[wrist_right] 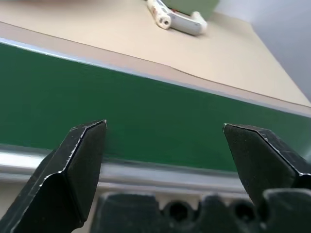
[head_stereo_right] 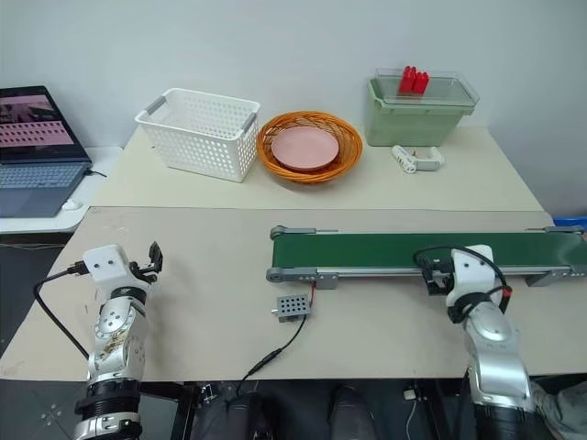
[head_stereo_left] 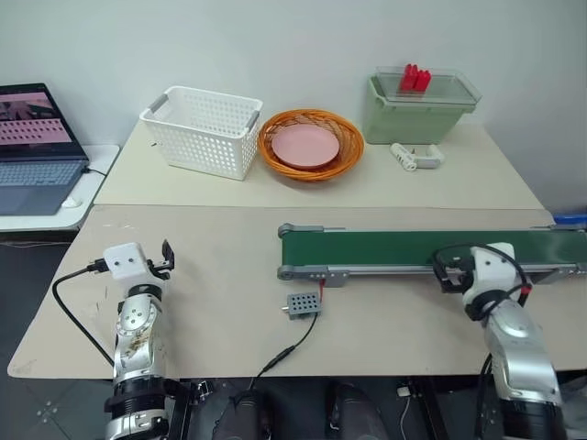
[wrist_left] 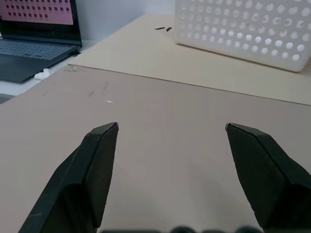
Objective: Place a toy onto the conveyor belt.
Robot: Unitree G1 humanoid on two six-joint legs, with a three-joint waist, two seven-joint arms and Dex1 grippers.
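While both grippers are spread and empty, the task looks unstarted: a toy must first be fetched. One candidate seems to be the white toy (head_stereo_left: 415, 156) lying beside the green bin (head_stereo_left: 417, 112), well behind the belt (head_stereo_left: 431, 247). Right gripper (wrist_right: 164, 128) hovers at the belt's near edge; left gripper (wrist_left: 171, 127) rests over bare table (head_stereo_left: 220, 302).

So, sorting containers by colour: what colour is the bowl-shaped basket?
Orange, holding a pink plate; the basket shows best in the left eye view.
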